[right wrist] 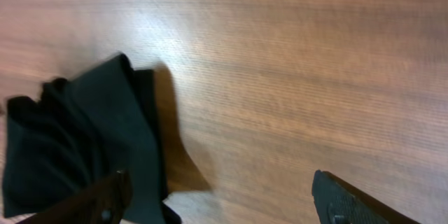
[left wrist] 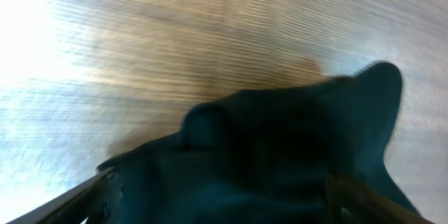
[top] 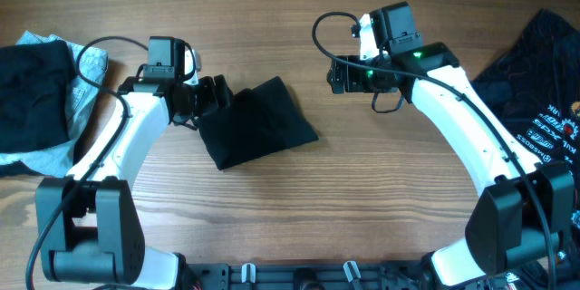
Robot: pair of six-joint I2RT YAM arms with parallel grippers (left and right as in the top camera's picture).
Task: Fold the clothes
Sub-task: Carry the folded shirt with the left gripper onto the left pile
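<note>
Overhead feed gives me a folded black garment [top: 260, 125] mid-table, lying at a slant. My left gripper [top: 210, 97] sits at its far-left edge; from above I cannot tell whether it touches the cloth. The left wrist feed is badly blurred, but its fingers [left wrist: 84, 199] stand spread wide with dark cloth bulging between them, and the frame cuts off the cloth's near part. My right gripper [top: 337, 74] hangs over bare table [top: 272, 18] right of the garment, apart from it. Its wrist feed shows the fingers [right wrist: 350, 203] spread with mostly wood between them, and the garment lies off to the left. At the left edge a black piece [top: 32, 86] lies on a light blue one [top: 86, 86], both cropped. At the right edge a black garment with white print [top: 535, 72] is partly hidden by the right arm [top: 462, 118], and its lettering is too small to read.
</note>
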